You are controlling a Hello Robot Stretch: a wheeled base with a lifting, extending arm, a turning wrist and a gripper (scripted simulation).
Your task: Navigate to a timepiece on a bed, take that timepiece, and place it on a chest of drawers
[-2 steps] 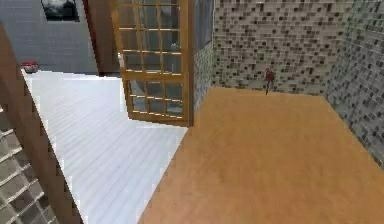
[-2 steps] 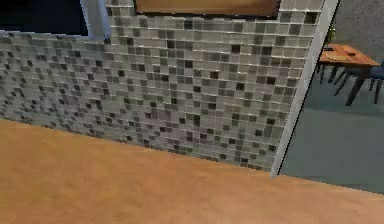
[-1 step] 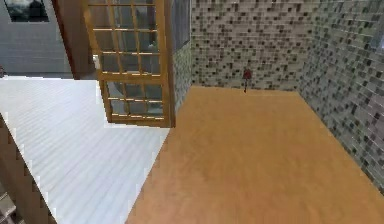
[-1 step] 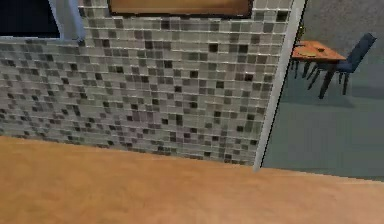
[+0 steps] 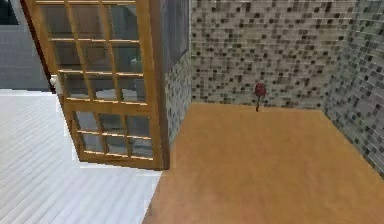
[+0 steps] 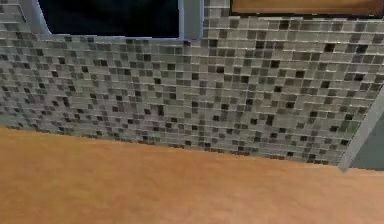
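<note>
A wooden door with glass panes (image 5: 105, 80) stands ajar in the forward view's left half. Beyond it lies an orange-brown floor (image 5: 260, 165) enclosed by mosaic-tiled walls (image 5: 270, 50). A small red object (image 5: 260, 93) sits by the far tiled wall, too small to name. In the arm side view a mosaic-tiled wall (image 6: 200, 95) runs across close by, with orange-brown floor (image 6: 150, 185) at its foot.
White planked floor (image 5: 50, 160) covers the forward view's lower left. A dark window (image 6: 110, 15) with a grey frame sits high on the tiled wall in the arm side view, and a wooden-framed panel (image 6: 305, 6) is at the top right.
</note>
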